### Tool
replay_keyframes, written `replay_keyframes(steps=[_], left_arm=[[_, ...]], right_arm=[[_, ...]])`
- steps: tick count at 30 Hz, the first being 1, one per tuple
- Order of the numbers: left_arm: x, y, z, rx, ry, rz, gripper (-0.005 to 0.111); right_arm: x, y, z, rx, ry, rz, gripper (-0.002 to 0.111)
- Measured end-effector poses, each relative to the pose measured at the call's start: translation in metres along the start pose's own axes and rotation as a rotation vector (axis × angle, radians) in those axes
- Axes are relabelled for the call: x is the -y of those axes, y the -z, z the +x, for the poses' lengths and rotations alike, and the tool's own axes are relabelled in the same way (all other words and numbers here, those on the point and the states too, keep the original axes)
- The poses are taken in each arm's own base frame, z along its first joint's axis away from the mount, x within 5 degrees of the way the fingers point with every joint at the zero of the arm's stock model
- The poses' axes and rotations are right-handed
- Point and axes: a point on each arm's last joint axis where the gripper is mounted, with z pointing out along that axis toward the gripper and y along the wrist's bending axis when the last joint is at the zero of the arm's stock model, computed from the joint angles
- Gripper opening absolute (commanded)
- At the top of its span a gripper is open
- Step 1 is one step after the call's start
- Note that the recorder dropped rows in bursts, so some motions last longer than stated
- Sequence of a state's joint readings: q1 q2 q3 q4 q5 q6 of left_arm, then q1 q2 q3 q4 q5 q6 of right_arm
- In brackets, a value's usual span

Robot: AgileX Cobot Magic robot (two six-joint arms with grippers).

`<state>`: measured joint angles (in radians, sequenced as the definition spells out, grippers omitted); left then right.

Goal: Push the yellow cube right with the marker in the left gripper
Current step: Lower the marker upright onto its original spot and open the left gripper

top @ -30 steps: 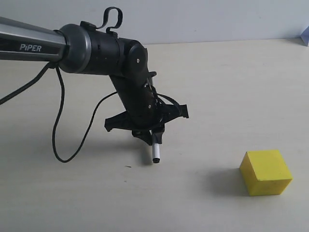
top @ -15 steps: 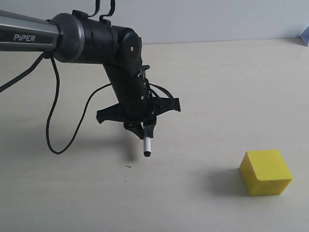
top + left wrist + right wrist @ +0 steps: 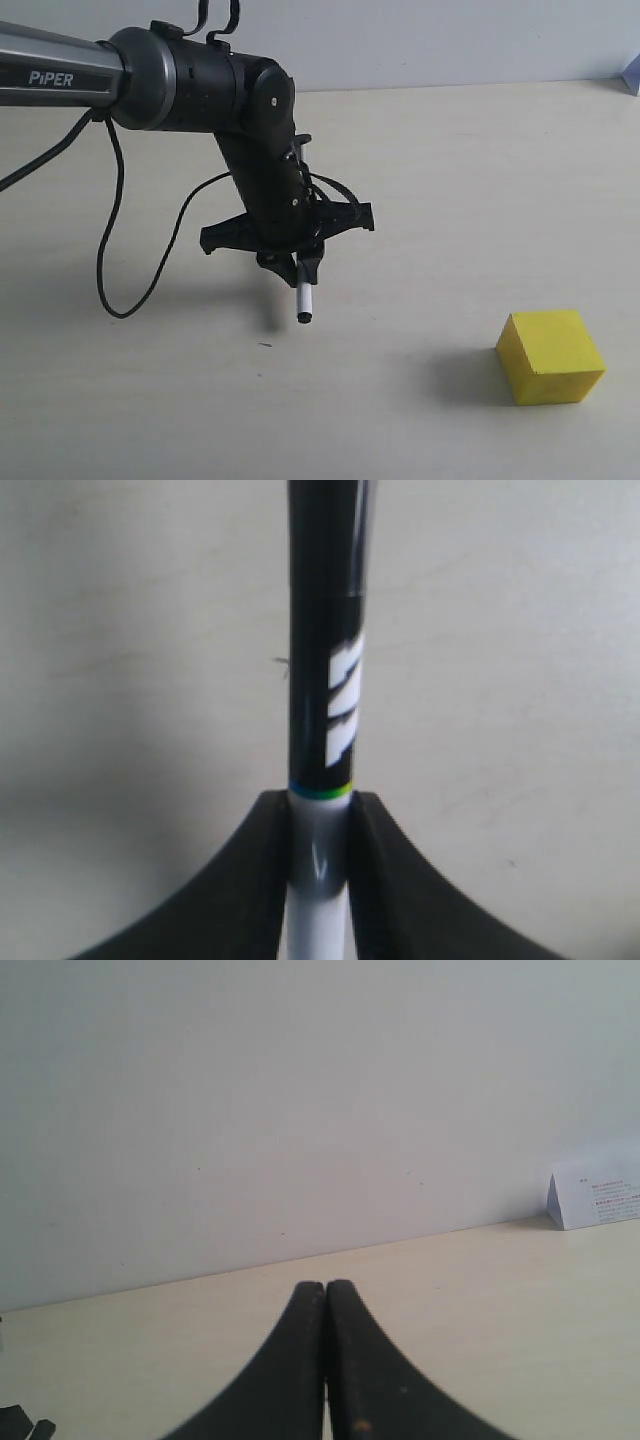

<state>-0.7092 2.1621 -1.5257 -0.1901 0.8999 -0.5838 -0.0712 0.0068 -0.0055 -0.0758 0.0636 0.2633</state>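
Leftward since a second ago went the black jointed left gripper [image 3: 303, 270], jaws clamped on the slim marker [image 3: 304, 303], its white barrel and black end pointing down, seemingly just off the pale beige tabletop [image 3: 450, 180]. Well right and nearer sits the plain matte yellow cube [image 3: 551, 356]. Jaws of the right gripper [image 3: 326, 1300] are pressed together, empty.

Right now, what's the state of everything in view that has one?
left gripper: shut on the marker, pointing down over the table.
marker: clamped, near upright, lower tip seemingly just off the table, well apart from the yellow cube.
yellow cube: resting flat on the table, untouched, right of the marker in the exterior view.
right gripper: shut, empty.
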Motion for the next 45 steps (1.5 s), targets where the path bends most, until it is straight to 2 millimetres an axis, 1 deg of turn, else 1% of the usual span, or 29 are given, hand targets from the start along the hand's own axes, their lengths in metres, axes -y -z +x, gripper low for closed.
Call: replay_keyframes(steps=[10,19,38,40,41,43,45], left_arm=[[-0.001,0.0,-0.001,0.008,-0.011,-0.012,0.0],[-0.004,-0.016,-0.001,-0.02,-0.006,-0.035,0.0],[-0.003,-0.016,-0.002,-0.02,-0.005,-0.032,0.0],[-0.003,-0.016,-0.002,-0.02,-0.005,-0.032,0.004],[-0.003,-0.016,-0.002,-0.02,-0.005,-0.032,0.008],[-0.003,-0.016,-0.002,-0.02,-0.005,-0.032,0.017],[-0.003,-0.016,-0.002,-0.02,-0.005,-0.032,0.029]], right_arm=[[0.0,0.0,0.0,0.0,0.0,0.0,0.0],[0.0,0.0,0.0,0.0,0.0,0.0,0.0],[0.0,0.0,0.0,0.0,0.0,0.0,0.0],[0.0,0.0,0.0,0.0,0.0,0.0,0.0],[0.0,0.0,0.0,0.0,0.0,0.0,0.0],[0.0,0.0,0.0,0.0,0.0,0.0,0.0],[0.0,0.0,0.0,0.0,0.0,0.0,0.0]])
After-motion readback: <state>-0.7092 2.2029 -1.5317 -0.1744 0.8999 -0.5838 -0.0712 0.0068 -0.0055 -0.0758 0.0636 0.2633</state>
